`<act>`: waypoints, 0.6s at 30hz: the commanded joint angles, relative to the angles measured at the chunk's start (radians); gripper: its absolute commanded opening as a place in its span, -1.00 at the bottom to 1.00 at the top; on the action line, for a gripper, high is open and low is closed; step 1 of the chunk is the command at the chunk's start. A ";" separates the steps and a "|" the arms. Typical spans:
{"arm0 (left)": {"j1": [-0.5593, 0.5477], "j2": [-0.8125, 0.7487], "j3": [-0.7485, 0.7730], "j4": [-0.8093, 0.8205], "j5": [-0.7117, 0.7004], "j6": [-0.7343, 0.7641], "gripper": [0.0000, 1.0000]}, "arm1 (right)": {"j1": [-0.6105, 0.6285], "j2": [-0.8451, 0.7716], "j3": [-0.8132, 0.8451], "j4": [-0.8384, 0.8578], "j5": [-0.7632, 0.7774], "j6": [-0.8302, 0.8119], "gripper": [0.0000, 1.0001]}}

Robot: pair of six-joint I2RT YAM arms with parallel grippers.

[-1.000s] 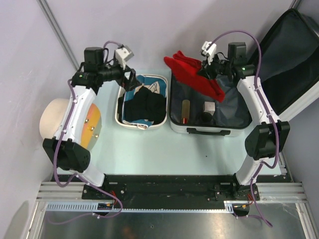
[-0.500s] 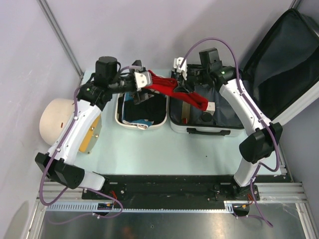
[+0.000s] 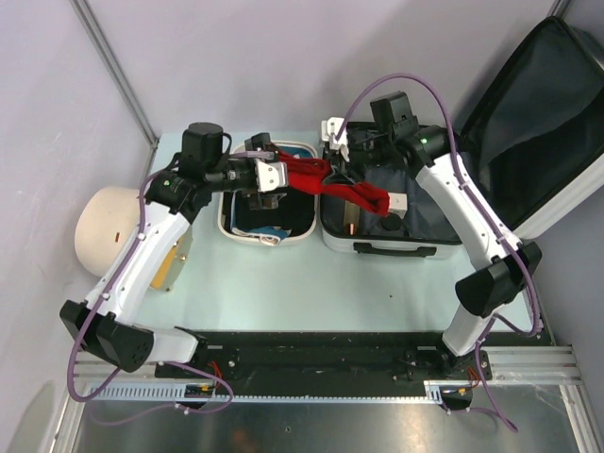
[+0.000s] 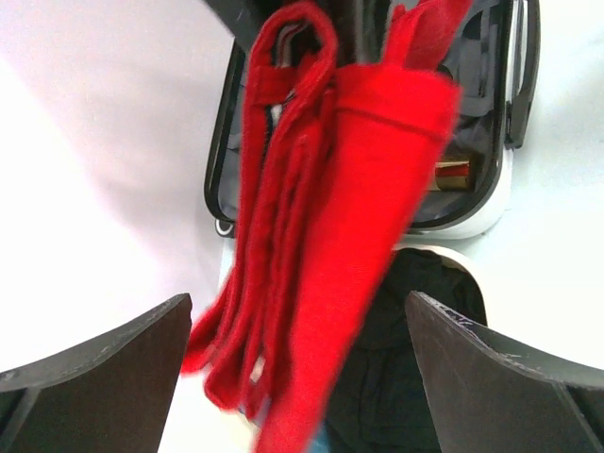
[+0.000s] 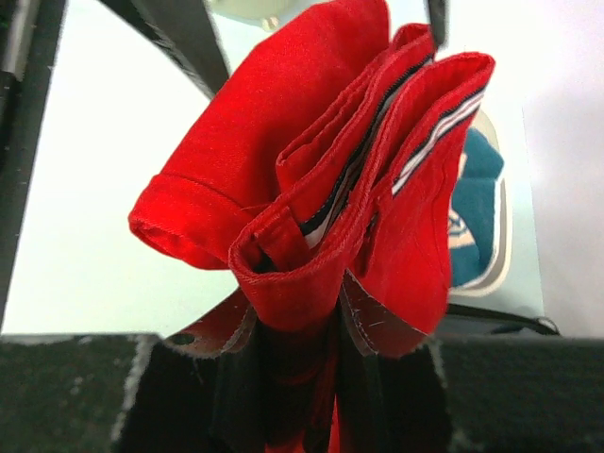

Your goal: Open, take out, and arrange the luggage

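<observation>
Luggage (image 3: 377,248) is sitting open by the far edge, right of the tub (image 3: 304,148). The red garment (image 3: 326,179), above the case a second ago, is now stretching tubward, so unpacking is advancing. Right gripper (image 5: 300,368) is clamping it; left gripper (image 4: 297,316) is gaping around its end.

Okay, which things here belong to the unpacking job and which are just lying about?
Job: suitcase, red cloth, right end effector clamping it, open left end effector, tub of clothes.
Lying about: cream cylinder.
</observation>
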 commanded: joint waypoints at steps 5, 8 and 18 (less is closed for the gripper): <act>-0.011 -0.033 0.006 0.032 0.014 0.089 0.99 | 0.075 -0.145 0.047 0.019 -0.200 -0.139 -1.00; -0.029 -0.039 -0.003 0.032 0.033 0.089 1.00 | 0.098 -0.165 0.021 -0.009 -0.196 -0.225 -1.00; -0.103 -0.054 -0.054 0.027 0.073 -0.039 0.58 | 0.133 -0.166 0.016 0.016 -0.159 -0.351 -1.00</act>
